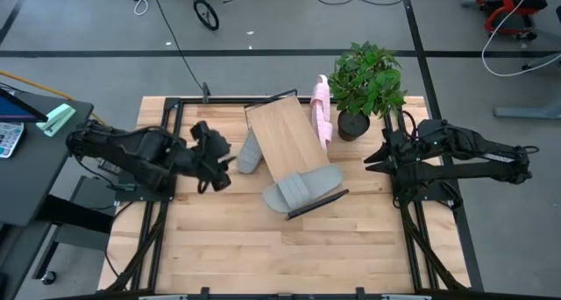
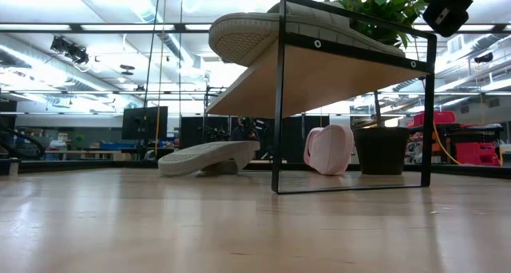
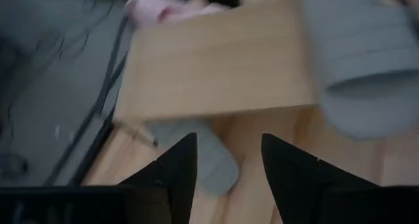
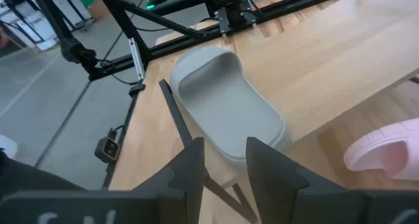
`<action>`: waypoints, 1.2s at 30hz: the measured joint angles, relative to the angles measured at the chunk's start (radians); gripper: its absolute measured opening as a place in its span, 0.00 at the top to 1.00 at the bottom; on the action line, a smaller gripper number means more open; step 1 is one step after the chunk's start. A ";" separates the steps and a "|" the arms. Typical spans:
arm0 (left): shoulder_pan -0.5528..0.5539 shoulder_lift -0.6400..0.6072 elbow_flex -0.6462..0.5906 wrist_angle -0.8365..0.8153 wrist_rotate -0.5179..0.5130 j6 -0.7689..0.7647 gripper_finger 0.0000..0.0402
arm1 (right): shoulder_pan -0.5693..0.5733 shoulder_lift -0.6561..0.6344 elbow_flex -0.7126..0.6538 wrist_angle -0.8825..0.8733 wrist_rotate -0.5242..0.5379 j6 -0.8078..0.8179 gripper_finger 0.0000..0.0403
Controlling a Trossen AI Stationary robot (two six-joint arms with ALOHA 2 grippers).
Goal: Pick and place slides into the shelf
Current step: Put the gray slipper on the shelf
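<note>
- Big plank table (image 1: 228, 247) under everything, with both arms out over it.
- The shelf (image 1: 285, 142) lies slanted across the table's middle; from the low view it stands raised on its black frame (image 2: 279, 105), board well above the tabletop.
- Left arm reaches in from the left side, its gripper (image 1: 221, 164) hanging just beside the shelf's left edge. Fingers (image 3: 177, 165) parted, nothing between them — released.
- Right arm comes in from the right, its gripper (image 1: 372, 158) near the plant and clear of the shelf. Fingers (image 4: 190, 168) stand a little apart with nothing in them.
- Potted plant (image 1: 364, 85) sits at the shelf's far right corner.
- One grey slide (image 1: 302, 190) rests on the near end of the shelf, against the end lip, its sole poking over the edge in the low view.
- Second grey slide (image 1: 250, 155) lies on the table at the shelf's left edge, partly tucked under it, right ahead of the left gripper.
- Pink slides (image 1: 323, 111) stand on edge between shelf and plant; I cannot tell the two apart.
</note>
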 joint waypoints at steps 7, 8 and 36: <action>0.076 0.001 -0.013 -0.083 0.090 -0.075 0.56 | -0.001 0.044 0.000 0.005 0.008 -0.055 0.70; 0.089 -0.009 -0.035 -0.065 0.105 -0.076 0.56 | -0.001 0.050 0.000 0.007 0.011 -0.060 0.70; 0.587 -0.354 -0.985 1.024 0.591 -0.119 0.65 | -0.001 0.070 0.000 0.013 0.139 -0.022 0.71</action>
